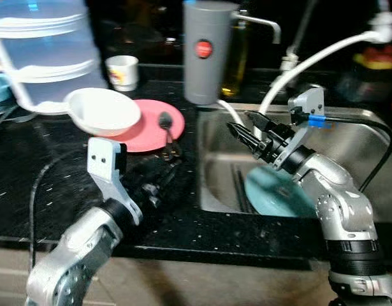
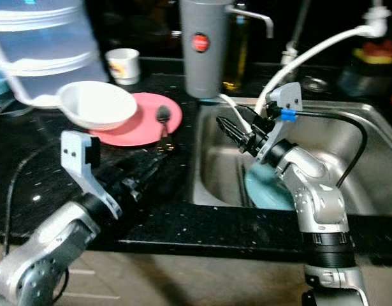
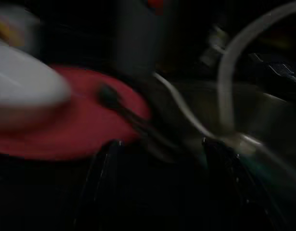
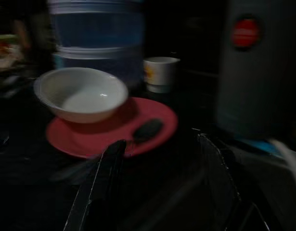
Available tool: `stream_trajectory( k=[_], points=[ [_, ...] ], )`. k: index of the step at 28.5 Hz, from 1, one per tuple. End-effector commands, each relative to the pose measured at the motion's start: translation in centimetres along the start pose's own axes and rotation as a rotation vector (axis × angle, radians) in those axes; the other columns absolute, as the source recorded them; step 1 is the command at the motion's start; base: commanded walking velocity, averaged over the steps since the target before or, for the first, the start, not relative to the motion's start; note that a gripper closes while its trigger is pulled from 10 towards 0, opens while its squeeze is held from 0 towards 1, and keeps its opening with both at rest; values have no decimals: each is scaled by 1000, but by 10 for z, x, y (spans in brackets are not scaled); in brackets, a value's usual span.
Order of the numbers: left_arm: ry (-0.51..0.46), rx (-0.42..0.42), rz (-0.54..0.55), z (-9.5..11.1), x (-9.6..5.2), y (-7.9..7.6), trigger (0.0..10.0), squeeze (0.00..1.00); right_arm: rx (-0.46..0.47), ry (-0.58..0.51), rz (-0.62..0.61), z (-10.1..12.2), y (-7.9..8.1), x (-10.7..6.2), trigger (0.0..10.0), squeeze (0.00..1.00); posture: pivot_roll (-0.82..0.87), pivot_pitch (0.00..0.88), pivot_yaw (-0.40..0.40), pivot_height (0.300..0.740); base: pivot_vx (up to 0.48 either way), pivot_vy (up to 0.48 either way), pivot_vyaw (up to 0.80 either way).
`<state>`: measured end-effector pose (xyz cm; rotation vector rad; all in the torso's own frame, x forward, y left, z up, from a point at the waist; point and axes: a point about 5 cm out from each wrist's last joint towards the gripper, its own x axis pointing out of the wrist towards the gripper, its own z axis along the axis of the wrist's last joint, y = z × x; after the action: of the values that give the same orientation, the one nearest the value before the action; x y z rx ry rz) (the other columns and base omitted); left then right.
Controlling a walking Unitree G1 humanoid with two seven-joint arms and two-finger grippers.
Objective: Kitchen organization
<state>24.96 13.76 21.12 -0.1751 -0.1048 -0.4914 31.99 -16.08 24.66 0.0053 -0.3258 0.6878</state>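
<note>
- Black speckled worktop (image 1: 30, 185) beside steel sink (image 1: 368, 137).
- White bowl (image 1: 103, 110) sits on red plate (image 1: 151, 127); dark spoon (image 1: 166, 124) lies on plate.
- Left hand (image 1: 160, 178) low over worktop near plate, fingers apart.
- Right hand (image 1: 243, 127) above sink, fingers spread, empty.
- Teal plate (image 1: 275, 191) lies in sink.

On the counter (image 1: 30, 191), a plate (image 1: 148, 127) sits left of the sink (image 1: 211, 191). A bowl (image 1: 103, 109) rests on the plate's left part and a spoon (image 1: 167, 127) lies on its right part. Behind them stand a cup (image 1: 123, 70) and, further left, a large container (image 1: 43, 51). A tall canister (image 1: 207, 51) stands behind the sink's left corner. Another plate (image 1: 275, 191) lies in the sink.
</note>
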Motion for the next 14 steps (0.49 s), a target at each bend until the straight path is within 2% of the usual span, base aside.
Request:
stream_trajectory(
  k=[1,2,3,4,5,6,7,8,9,11,12,13,14],
  points=[
    [-24,79,76,9,1,14,10000,0,23,-17,27,0,6,1,10000,0,100,0,-13,740,0,0,0],
    [-40,126,106,16,2,20,10000,0,39,-22,34,0,8,1,10000,0,100,0,-13,740,0,0,0],
    [-55,206,132,26,2,29,10000,0,62,-24,52,-3,12,1,10000,0,99,0,-13,740,0,0,0],
    [-55,206,132,26,2,29,10000,0,62,-24,52,-3,12,1,10000,0,99,0,-13,740,0,0,0],
    [-52,370,134,41,3,40,10000,0,106,-30,84,-7,22,1,10000,0,96,0,-18,740,0,0,0],
    [-40,453,114,47,4,46,10000,0,136,-26,96,-12,29,1,10000,0,95,0,-19,740,0,0,0],
    [-40,453,114,47,4,46,10000,0,136,-26,96,-12,29,1,10000,0,95,0,-19,740,0,0,0],
    [-28,508,100,52,4,50,10000,0,158,-21,104,-16,33,1,10000,0,95,0,-19,740,0,0,0],
    [-28,508,100,52,4,50,10000,0,158,-21,104,-16,33,1,10000,0,95,0,-19,740,0,0,0],
    [4,641,95,67,2,68,10000,0,199,-1,130,-26,47,1,10000,0,98,0,-21,740,0,0,0],
    [4,641,95,67,2,68,10000,0,199,-1,130,-26,47,1,10000,0,98,0,-21,740,0,0,0],
    [32,738,101,80,1,82,10000,0,223,11,141,-32,54,0,10000,0,100,0,-15,740,0,0,0],
    [32,738,101,80,1,82,10000,0,223,11,141,-32,54,0,10000,0,100,0,-15,740,0,0,0]
  ],
)
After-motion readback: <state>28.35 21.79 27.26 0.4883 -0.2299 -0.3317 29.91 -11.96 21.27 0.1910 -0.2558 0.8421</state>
